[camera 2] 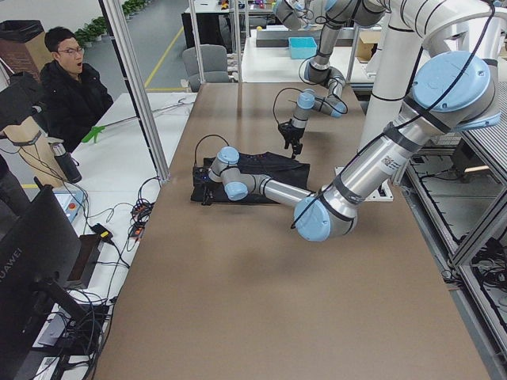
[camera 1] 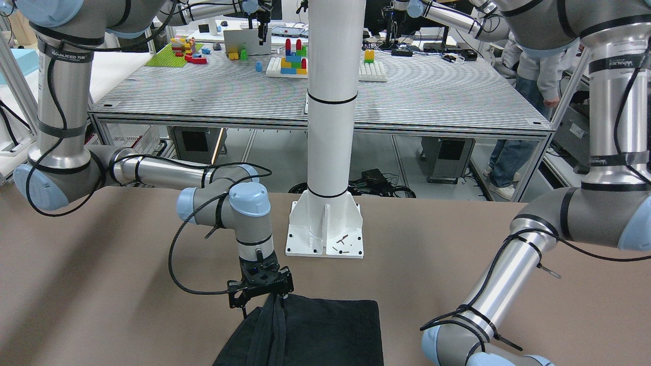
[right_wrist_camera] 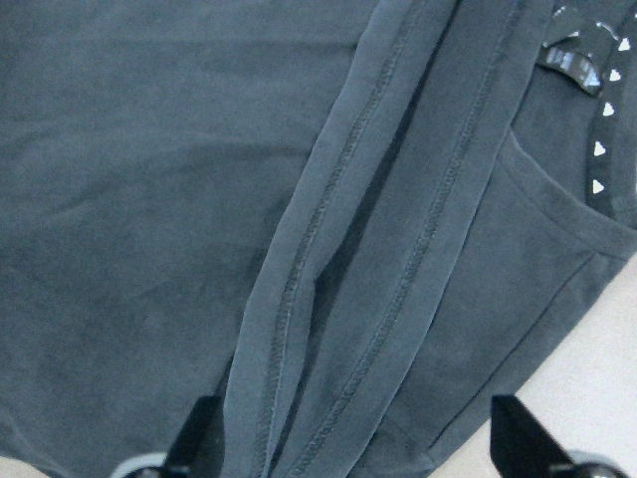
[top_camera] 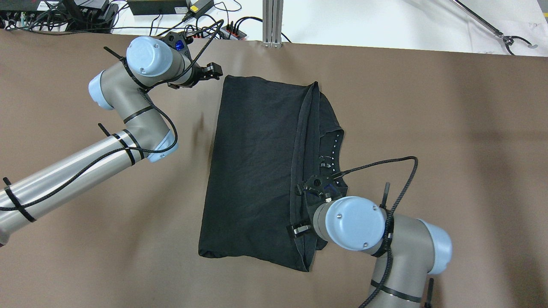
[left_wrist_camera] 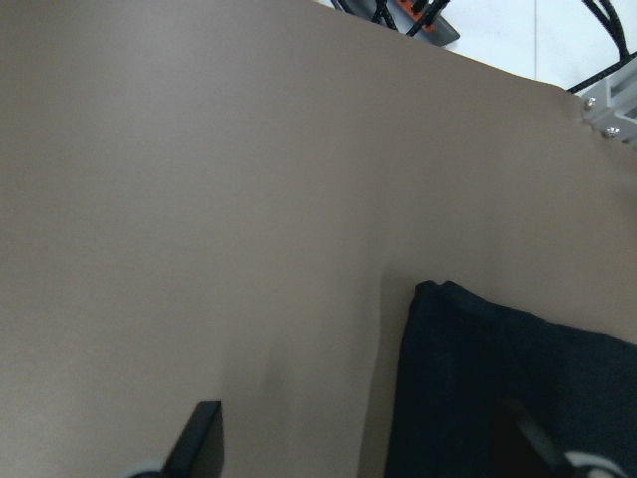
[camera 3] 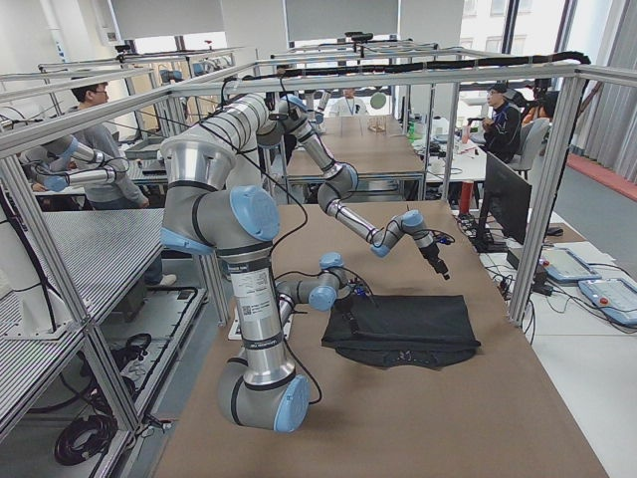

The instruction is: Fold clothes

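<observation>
Clothes (top_camera: 257,162): one black garment, flat on the surface (top_camera: 449,128), about midway between its two ends and nearer the operators' edge than the robot's. One side panel already lay folded inward, with two hemmed bands running along that fold. I judged the task partway, with at least one more fold owed.

Right pincer (right_wrist_camera: 358,453) hung over those hems near the garment's robot-side end. Its fingers were spread wide and gripped nothing; I could not tell whether they touched the cloth. Left pincer (left_wrist_camera: 368,453) was likewise wide open and empty, over bare surface just beside the garment's corner towards the operators' edge.

Next move, by my reckoning: both pincers come down, close on one long edge, and carry it across together. Risks: catching a single layer, or dragging the whole stack.

Room: white pillar (camera 1: 330,127) bolted at the robot's edge; second bench (camera 1: 432,91) with toy bricks (camera 1: 292,61) behind; an operator (camera 2: 71,87) beyond the aluminium frame (camera 2: 139,87).
</observation>
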